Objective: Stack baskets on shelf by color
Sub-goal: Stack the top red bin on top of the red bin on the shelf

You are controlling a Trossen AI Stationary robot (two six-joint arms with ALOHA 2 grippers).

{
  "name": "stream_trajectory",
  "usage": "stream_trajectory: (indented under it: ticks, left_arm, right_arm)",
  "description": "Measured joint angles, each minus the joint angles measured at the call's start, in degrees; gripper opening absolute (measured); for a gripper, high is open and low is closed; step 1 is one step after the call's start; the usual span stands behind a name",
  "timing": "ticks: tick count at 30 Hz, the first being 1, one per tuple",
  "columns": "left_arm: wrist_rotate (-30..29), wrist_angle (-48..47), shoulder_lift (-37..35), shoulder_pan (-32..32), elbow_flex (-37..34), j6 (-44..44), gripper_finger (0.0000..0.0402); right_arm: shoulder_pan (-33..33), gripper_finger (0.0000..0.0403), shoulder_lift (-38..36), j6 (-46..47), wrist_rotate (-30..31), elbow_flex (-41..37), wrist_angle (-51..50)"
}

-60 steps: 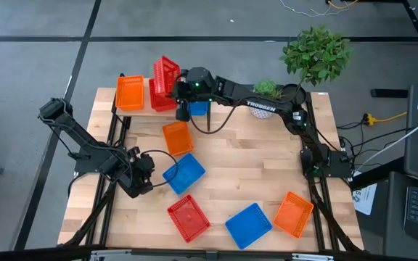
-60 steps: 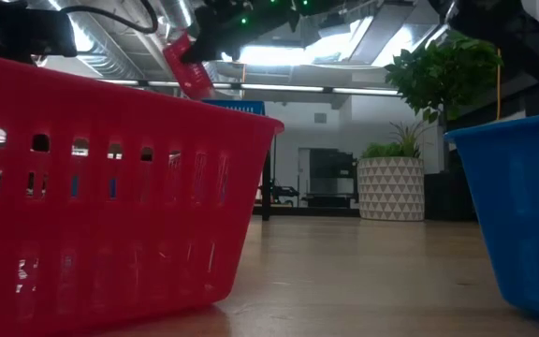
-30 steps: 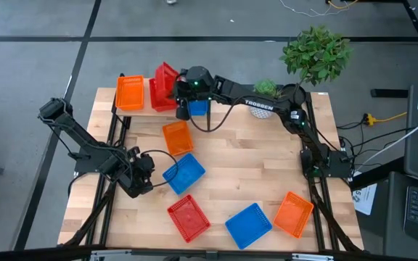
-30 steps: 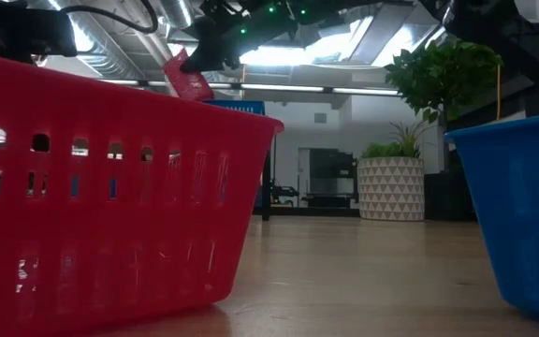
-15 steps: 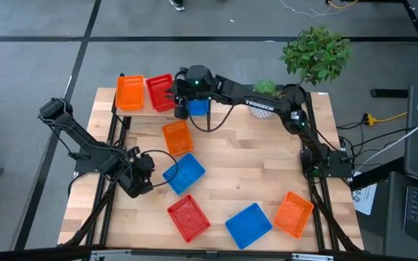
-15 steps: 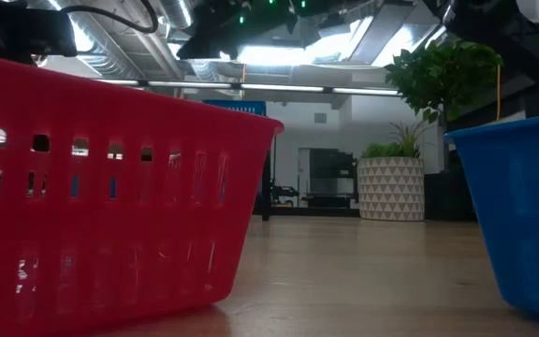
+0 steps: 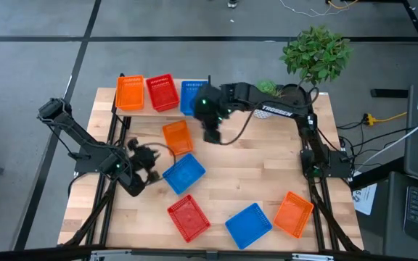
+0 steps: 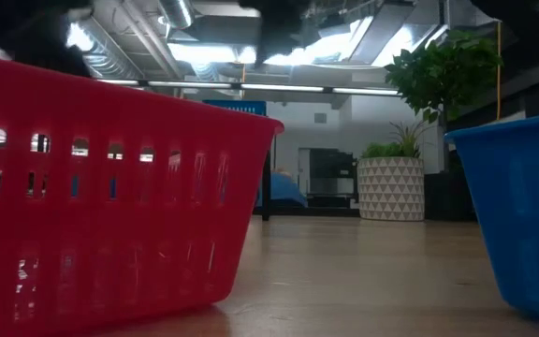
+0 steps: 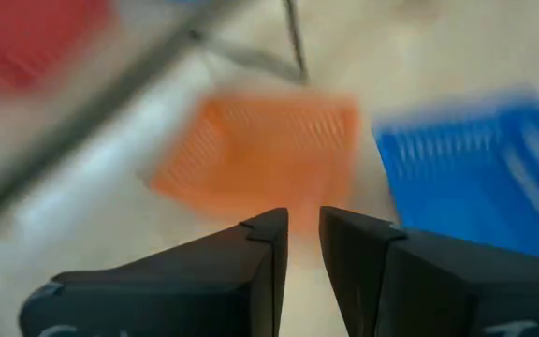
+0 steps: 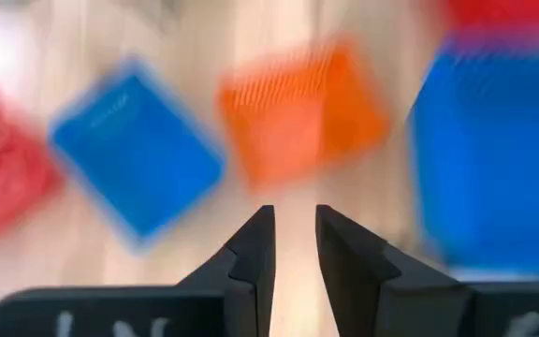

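We see the shelf (image 7: 140,109) at the far side of the table (image 7: 267,174). Baskets sit on it in a row: an orange basket (image 7: 129,93), then two stacked red baskets (image 7: 162,92), then a blue basket (image 7: 190,94).

The right tool (image 7: 212,135) hangs over the table just in front of the shelf, near the blue one. Its two fingers (image 10: 255,245) are a little apart and hold nothing.

The left tool (image 7: 145,156) is low on the left side of the table. Its fingers (image 9: 268,245) are also a little apart and empty. Another orange basket (image 7: 177,136) lies just past it, and a second blue basket (image 7: 184,173) lies right beside it.

Near the front edge lie a third red basket (image 7: 188,217), a third blue basket (image 7: 248,224) and a third orange basket (image 7: 293,214).

A plant pot (image 8: 390,188) stands at the far right corner.
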Motion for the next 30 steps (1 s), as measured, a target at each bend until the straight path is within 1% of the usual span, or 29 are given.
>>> stream_trajectory:
  ticks: [2, 4, 6, 9, 12, 14, 17, 21, 23, 25, 30]
  left_arm:
    - [-3.27, -1.18, -1.58, 2.74, 3.26, 2.87, 0.0057]
    - [-2.89, -1.65, -3.37, 6.97, 7.61, 9.37, 0.0057]
    - [-0.95, -1.67, -4.73, 12.46, 12.67, 18.15, 0.0057]
    - [4.8, -1.72, -5.27, 22.12, 20.35, 30.89, 0.0057]
    - [13.98, -1.56, -5.42, 32.16, 26.75, 40.55, 0.0057]
    - [20.99, -1.79, -5.4, 38.82, 29.68, 44.92, 0.0057]
    - [30.72, -1.64, -4.59, 48.54, 31.91, 48.79, 0.0057]
    - [42.29, -2.48, -2.18, 59.8, 32.06, 50.93, 0.0057]
    - [47.46, -1.95, -0.37, 64.13, 32.08, 51.74, 0.0057]
    - [49.88, -1.95, 1.77, 67.38, 32.08, 52.86, 0.0057]
    - [50.12, -0.59, 7.4, 70.92, 32.06, 53.3, 0.0057]
  right_arm:
    - [0.73, 0.008, 0.0, 1.55, -0.02, -0.04, -7.28]
    - [1.54, 0.008, 0.0, 2.81, 0.02, -0.04, -13.9]
    - [2.46, 0.008, 0.0, 3.86, 0.11, -0.06, -16.96]
    - [4.13, 0.008, -0.44, 3.13, 0.17, -1.28, -16.65]
    - [5.75, 0.0081, -2.79, 1.62, 0.13, -5.09, -16.65]
    - [6.56, 0.0081, -5.49, 0.77, 0.02, -9.84, -16.67]
    - [7.29, 0.0081, -11.0, 1.84, 0.04, -19.94, -15.75]
    - [8.1, 0.0081, -20.5, 7.47, -0.01, -35.69, -7.68]
    - [8.73, 0.0081, -25.19, 11.32, 0.0, -43.05, -2.97]
    - [9.69, 0.0081, -29.68, 15.12, 0.09, -49.88, 1.58]
    - [13.21, 0.0081, -39.72, 23.74, 0.2, -64.96, 13.76]
